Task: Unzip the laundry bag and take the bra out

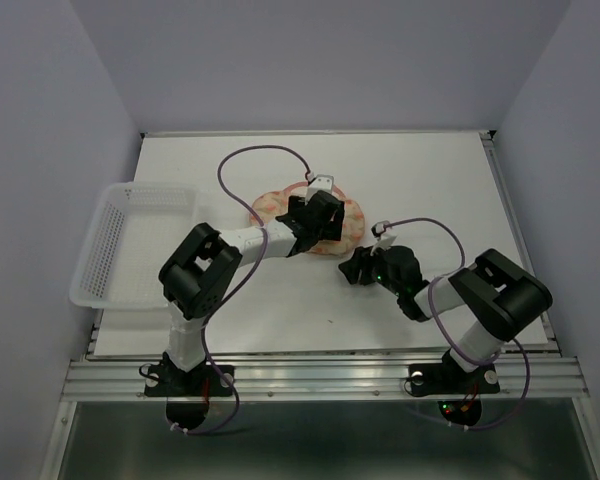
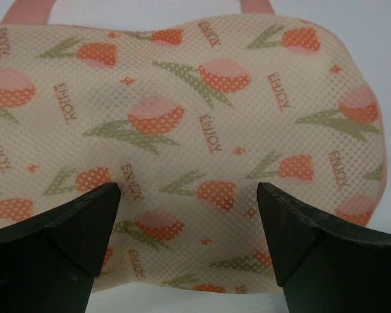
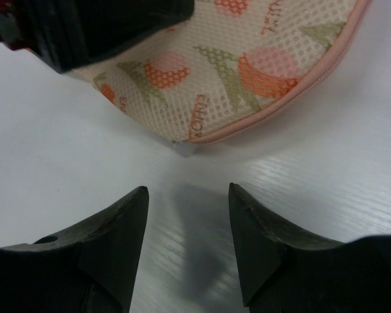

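To the far left of both hands, a clear mesh basket (image 1: 88,262) is seen at the edge of the table (image 1: 410,180), well apart from the work. The left gripper (image 2: 189,195) is held over the laundry bag (image 2: 202,98) with its fingers spread wide and nothing between them. The bag's printed mesh top fills the space beneath and ahead of the fingertips; whether they touch the fabric cannot be told.

The bag is laid flat under the left hand and just ahead of the right. Its pink zipper rim (image 3: 293,98) appears closed along the stretch that is shown. No bra is seen, and it is presumed to be inside.

The right gripper (image 3: 189,195) is held low over the table, moderately parted and empty, with the bag's near end just ahead of its fingertips. A small pale tab (image 3: 184,149) is seen at the rim, straight ahead of the gap between the fingers. It may be the zipper pull, though that cannot be settled.

The step in hand is judged to be the first one, the unzipping: the bag is to be steadied by the left hand while the pull is approached by the right. For the next move, the right hand would need to be advanced, closed on the tab, and drawn along the rim. The tab is small and lies low against the table, so fine alignment is called for. The bag must also be pressed firmly enough that it is not dragged along.
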Controlling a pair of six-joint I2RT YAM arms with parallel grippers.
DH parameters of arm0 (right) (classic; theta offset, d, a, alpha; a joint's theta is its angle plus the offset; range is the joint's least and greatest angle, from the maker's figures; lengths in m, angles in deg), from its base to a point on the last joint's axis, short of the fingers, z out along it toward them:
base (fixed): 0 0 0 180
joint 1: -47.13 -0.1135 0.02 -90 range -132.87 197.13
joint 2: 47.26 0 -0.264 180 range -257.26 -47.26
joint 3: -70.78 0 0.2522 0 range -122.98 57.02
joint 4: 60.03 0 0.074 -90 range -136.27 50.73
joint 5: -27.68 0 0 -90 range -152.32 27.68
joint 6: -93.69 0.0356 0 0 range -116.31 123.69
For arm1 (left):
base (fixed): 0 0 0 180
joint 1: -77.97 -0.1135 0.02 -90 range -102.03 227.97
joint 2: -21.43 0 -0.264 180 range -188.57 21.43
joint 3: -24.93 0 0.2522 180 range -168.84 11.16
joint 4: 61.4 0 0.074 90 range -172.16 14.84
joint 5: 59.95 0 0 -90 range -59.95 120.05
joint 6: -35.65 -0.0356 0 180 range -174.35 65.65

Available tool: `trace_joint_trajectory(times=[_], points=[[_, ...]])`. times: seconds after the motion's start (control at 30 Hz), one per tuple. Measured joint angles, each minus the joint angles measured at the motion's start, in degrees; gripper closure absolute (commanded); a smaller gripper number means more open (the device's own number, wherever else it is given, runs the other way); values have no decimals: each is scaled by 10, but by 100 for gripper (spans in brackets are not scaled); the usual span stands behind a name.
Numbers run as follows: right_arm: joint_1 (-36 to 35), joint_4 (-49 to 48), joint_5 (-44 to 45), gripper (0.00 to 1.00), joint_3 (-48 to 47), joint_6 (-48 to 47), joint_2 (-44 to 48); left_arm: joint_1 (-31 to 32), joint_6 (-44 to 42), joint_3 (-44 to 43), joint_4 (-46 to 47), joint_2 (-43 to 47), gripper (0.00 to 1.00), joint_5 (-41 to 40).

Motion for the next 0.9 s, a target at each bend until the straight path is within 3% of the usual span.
trace_joint_trajectory(times=[0.43, 0.53, 0.63, 0.9], points=[[-37, -14, 89, 38, -32, -24, -37, 10, 8, -1, -1, -30, 1, 0], [-48, -16, 106, 40, -41, -30, -47, 11, 9, -1, -1, -30, 1, 1], [-70, -18, 122, 50, -54, -37, -62, 11, 10, -1, -1, -30, 1, 2], [-103, -45, 174, 56, -66, -35, -93, 11, 16, -1, -2, -30, 1, 5]])
